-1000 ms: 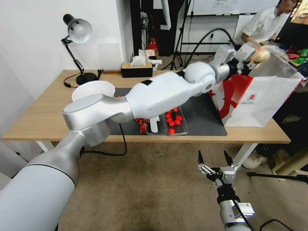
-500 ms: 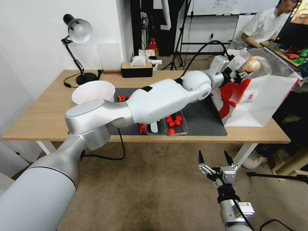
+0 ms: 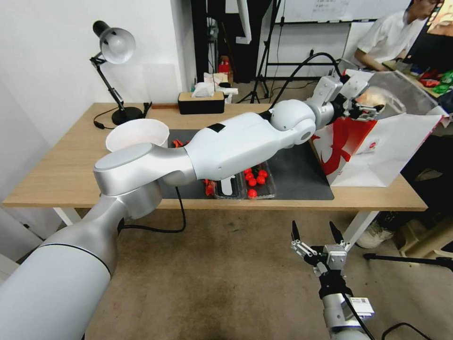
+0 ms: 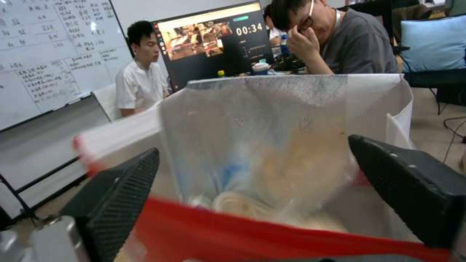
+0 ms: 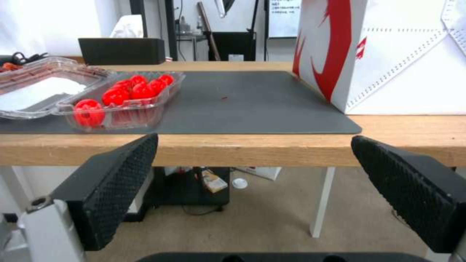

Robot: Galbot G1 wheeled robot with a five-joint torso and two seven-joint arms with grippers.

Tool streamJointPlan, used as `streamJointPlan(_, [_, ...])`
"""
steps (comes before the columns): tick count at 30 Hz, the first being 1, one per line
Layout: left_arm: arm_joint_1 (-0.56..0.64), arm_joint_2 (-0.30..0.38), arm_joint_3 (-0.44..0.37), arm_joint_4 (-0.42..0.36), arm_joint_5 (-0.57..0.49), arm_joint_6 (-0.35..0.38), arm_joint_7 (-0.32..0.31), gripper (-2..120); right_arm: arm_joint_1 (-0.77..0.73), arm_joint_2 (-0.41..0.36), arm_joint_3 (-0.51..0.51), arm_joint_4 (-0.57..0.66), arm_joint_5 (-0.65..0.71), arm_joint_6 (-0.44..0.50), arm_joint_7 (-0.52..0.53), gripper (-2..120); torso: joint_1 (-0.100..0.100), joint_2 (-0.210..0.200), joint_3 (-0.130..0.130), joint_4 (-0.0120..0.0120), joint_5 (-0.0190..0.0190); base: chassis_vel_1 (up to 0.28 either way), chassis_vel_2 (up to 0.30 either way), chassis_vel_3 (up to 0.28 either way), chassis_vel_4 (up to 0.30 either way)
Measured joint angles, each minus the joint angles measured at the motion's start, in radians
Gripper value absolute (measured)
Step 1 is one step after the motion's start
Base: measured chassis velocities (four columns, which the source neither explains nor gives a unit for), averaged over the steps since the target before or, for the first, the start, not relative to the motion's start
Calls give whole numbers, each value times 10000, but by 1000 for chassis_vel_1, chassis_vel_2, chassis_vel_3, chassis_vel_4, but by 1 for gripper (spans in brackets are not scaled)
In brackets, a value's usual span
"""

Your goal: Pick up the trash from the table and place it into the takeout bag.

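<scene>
Between my left gripper's [image 4: 252, 189] two black ribbed fingers [image 4: 123, 196], which stand wide apart with nothing pinched, I look across into the open mouth of the takeout bag [image 4: 291, 109]. Its red top edge runs across just under the fingertips, and its silvery lining rises behind them. Down inside the bag lies pale, rounded trash [image 4: 252, 207] with a blue patch beside it; I cannot tell exactly which pieces these are. From my head camera, the left gripper [image 3: 361, 101] is at the bag's upper rim, at the end of my left arm, which reaches across the table [image 3: 61, 170] from the left side. The takeout bag [image 3: 377, 146] stands upright at the right end of the table, its base partly on the dark grey mat [image 3: 302, 174], red-and-white with a small round logo on its white face. Near the front edge of the mat sits a clear plastic tray [image 3: 257, 182] of small red round things, well apart from the bag. A white bowl [image 3: 138, 134] rests toward the left of the mat. A black tissue box [image 3: 201, 102] and a desk lamp [image 3: 113, 71] stand along the far edge. My right gripper [image 3: 317, 233] is parked in front of the table edge, at about table-top height, its fingers spread wide and empty.
</scene>
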Motion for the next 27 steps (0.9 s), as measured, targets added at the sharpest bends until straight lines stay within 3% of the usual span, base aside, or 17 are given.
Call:
streamJointPlan(7, [3, -5, -82, -1, -4, 22, -170, 100, -32, 9, 1, 52, -8, 0, 2, 100, 0, 0, 1, 0, 0, 0, 0, 0, 0])
streamJointPlan(16, [11, 345, -985, -372, -153, 8, -541, 100, -21, 15, -58, 34, -22, 0, -6, 100, 0, 0, 0, -2, 1, 0, 0, 0, 0])
streamJointPlan(22, [398, 1457, -1488, -1556, -263, -181, -969, 100, 7, -39, -90, 48, -24, 0, -13, 100, 0, 0, 0, -2, 0, 0, 0, 0, 0])
streamJointPlan(24, [1090, 2665, -1806, -2843, -262, -249, -1476, 100, -6, -104, -110, 96, -24, 1, -19, 100, 1, 0, 0, 1, -3, 0, 0, 0, 0])
streamJointPlan(26, [1143, 2751, -1826, -2924, -250, -258, -1507, 100, -7, -109, -111, 97, -23, 2, -20, 100, 0, 0, 0, 1, -3, 0, 0, 0, 0])
streamJointPlan(27, [1665, 3631, -1991, -3712, -36, -403, -1786, 100, -3, -137, -137, 116, -23, 4, -24, 100, 0, 0, 1, 4, -6, 0, 0, 0, 0])
